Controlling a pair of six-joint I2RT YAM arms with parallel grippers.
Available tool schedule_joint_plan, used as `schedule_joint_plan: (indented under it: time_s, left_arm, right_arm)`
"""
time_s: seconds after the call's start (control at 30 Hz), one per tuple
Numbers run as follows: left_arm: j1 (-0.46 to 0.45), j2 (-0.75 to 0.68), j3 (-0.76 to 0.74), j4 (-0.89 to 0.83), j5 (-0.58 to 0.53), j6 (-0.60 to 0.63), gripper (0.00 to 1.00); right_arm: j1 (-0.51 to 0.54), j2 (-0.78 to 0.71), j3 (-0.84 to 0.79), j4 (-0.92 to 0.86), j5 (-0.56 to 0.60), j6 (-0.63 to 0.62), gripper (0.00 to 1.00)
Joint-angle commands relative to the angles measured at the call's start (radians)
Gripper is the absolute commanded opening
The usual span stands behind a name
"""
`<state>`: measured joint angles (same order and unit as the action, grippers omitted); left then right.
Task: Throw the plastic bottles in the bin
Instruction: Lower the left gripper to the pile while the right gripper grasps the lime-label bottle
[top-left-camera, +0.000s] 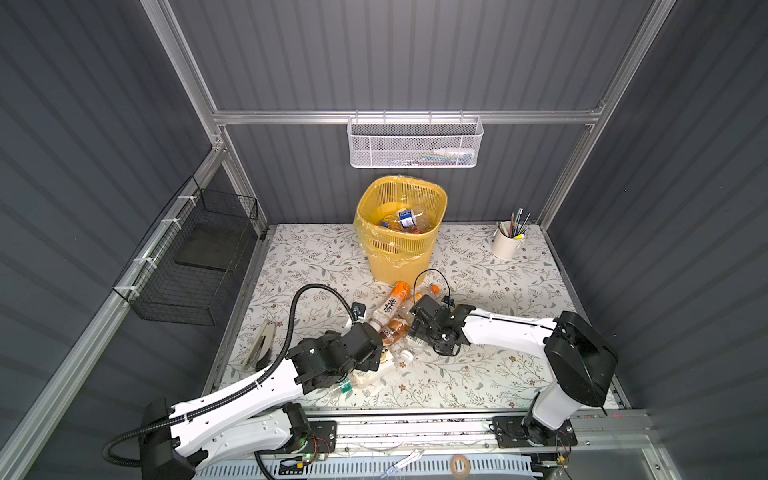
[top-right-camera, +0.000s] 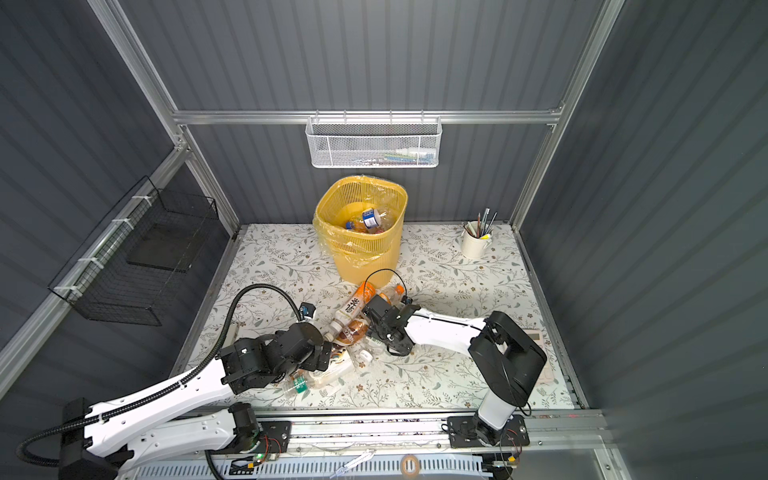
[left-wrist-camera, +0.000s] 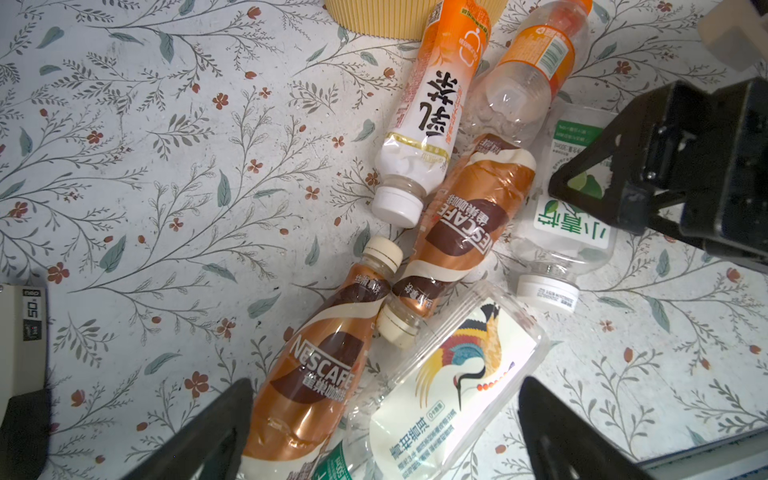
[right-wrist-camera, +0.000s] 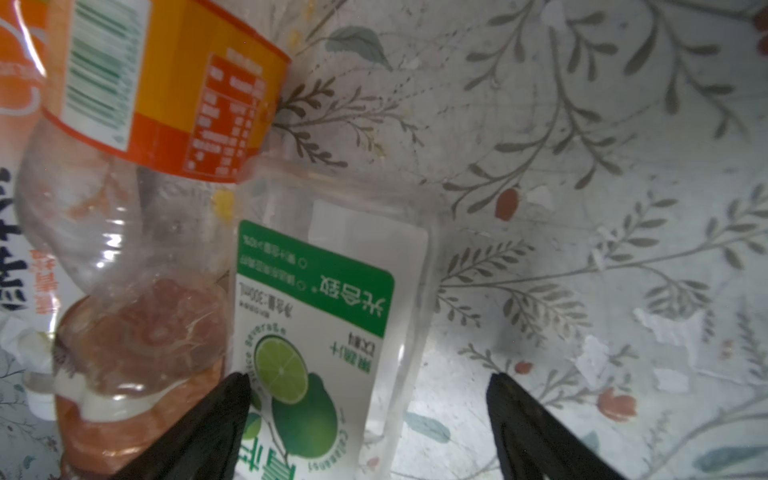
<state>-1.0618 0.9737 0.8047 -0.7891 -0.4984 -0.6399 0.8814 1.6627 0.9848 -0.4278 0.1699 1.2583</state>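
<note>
Several plastic bottles lie in a heap in front of the yellow bin (top-left-camera: 395, 266) (top-right-camera: 361, 266), which holds more bottles (top-left-camera: 405, 218). My left gripper (left-wrist-camera: 386, 388) is open, its fingers standing either side of a brown coffee bottle (left-wrist-camera: 316, 374) and a clear bottle with a crane label (left-wrist-camera: 449, 374). A second coffee bottle (left-wrist-camera: 469, 216) and an orange-and-white tea bottle (left-wrist-camera: 432, 104) (top-left-camera: 390, 303) lie beyond. My right gripper (right-wrist-camera: 369, 380) is open around a clear lime-label bottle (right-wrist-camera: 324, 299) (left-wrist-camera: 569, 232); one finger is at the label, the other stands apart. An orange-label bottle (right-wrist-camera: 166, 83) lies alongside.
A white cup of pens (top-left-camera: 507, 243) stands at the back right. A white mesh basket (top-left-camera: 415, 143) hangs on the back wall and a black wire basket (top-left-camera: 195, 266) on the left wall. A stapler (top-left-camera: 259, 345) lies near the table's left edge.
</note>
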Motion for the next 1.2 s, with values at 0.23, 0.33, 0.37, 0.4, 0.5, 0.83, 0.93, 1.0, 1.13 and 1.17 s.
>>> schedule_joint_plan:
  time_s: [0.23, 0.33, 0.37, 0.4, 0.5, 0.83, 0.93, 1.0, 1.13, 1.17]
  left_arm:
    - [-0.004, 0.021, 0.000, 0.006, -0.002, -0.008, 1.00]
    - [-0.004, 0.034, -0.001, 0.015, 0.003, -0.009, 1.00]
    - [-0.004, 0.038, 0.000, 0.019, 0.005, -0.008, 1.00]
    - [-0.004, 0.042, 0.001, 0.022, 0.007, -0.008, 1.00]
    - [-0.004, 0.050, 0.002, 0.032, 0.010, -0.004, 1.00]
    - [-0.004, 0.062, -0.002, 0.038, 0.010, 0.003, 1.00]
    - [-0.004, 0.046, -0.013, 0.031, 0.006, -0.002, 1.00]
    - [-0.004, 0.040, -0.015, 0.022, 0.004, -0.005, 1.00]
    - [-0.004, 0.041, -0.018, 0.005, -0.001, -0.010, 1.00]
    - [-0.004, 0.042, -0.018, 0.004, 0.000, -0.011, 1.00]
  right_arm:
    - [-0.094, -0.090, -0.123, -0.047, 0.035, -0.068, 0.73]
    - [-0.131, -0.130, -0.162, -0.059, 0.033, -0.085, 0.75]
    - [-0.138, -0.143, -0.170, -0.066, 0.035, -0.088, 0.75]
    - [-0.142, -0.158, -0.175, -0.075, 0.039, -0.088, 0.76]
    - [-0.142, -0.191, -0.172, -0.093, 0.048, -0.088, 0.84]
    - [-0.128, -0.159, -0.080, -0.115, 0.049, -0.109, 0.96]
    - [-0.126, -0.123, -0.056, -0.098, 0.028, -0.118, 0.97]
    - [-0.127, -0.097, -0.045, -0.087, 0.018, -0.123, 0.97]
    - [-0.142, -0.034, -0.018, -0.085, -0.001, -0.151, 0.97]
    - [-0.150, -0.017, -0.012, -0.081, -0.022, -0.167, 0.96]
